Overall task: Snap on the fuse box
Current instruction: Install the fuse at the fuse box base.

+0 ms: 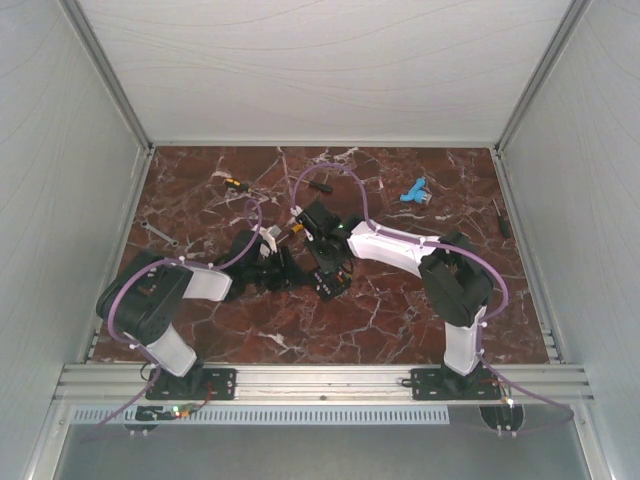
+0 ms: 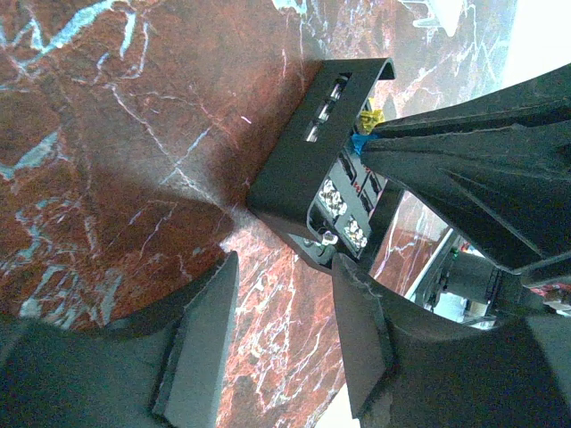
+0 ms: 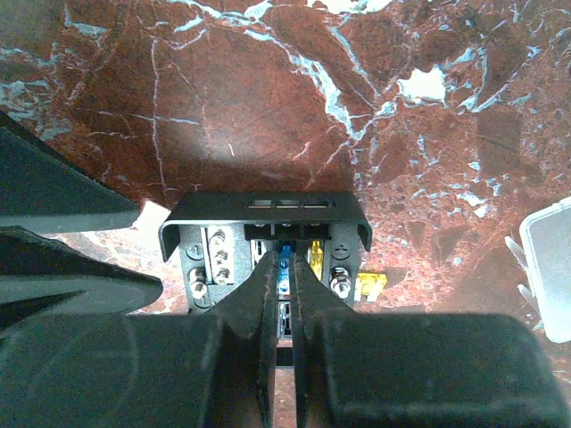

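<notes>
Right claw [image 3: 283,267] was closed to a slit, seemingly pinching a blue fuse [image 3: 284,251] inside the fuse box [image 3: 268,209], which sat on the marble worktop [image 3: 268,89] between the arms. Left claw [image 2: 285,267] gaped wide just short of the box's corner, holding nothing. Judged light, rigid and apt to skate on polished stone, the box looked best braced by its outer walls, clear of the fuses.

The dark red, white-veined bench [image 1: 400,310] is carrying the black fuse box [image 1: 327,283] near its middle. A blue plastic piece [image 1: 413,190] is lying toward the far right, a silver wrench [image 1: 158,233] is lying at the left, and 1 loose yellow fuse [image 3: 370,285] is resting just beside the box.
</notes>
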